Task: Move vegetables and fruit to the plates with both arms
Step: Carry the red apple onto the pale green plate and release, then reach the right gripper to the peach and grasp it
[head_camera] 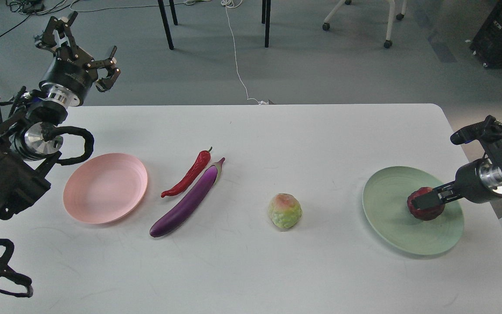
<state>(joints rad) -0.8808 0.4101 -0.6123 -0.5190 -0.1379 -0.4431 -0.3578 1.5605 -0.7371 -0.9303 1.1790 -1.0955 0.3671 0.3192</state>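
Observation:
My right gripper (425,204) is shut on the dark red pomegranate-like ball (427,211), holding it low over the right half of the pale green plate (390,218). My left gripper (81,48) is open and empty, raised beyond the table's far left corner. The pink plate (105,187) lies empty at the left. The red chili (188,175) and the purple eggplant (190,200) lie side by side right of the pink plate. The bumpy yellow-green fruit (285,211) sits at the table's middle.
The white table (251,270) ends close to the green plate on the right. Chair and table legs (166,24) and a white cable (235,56) are on the floor behind the table.

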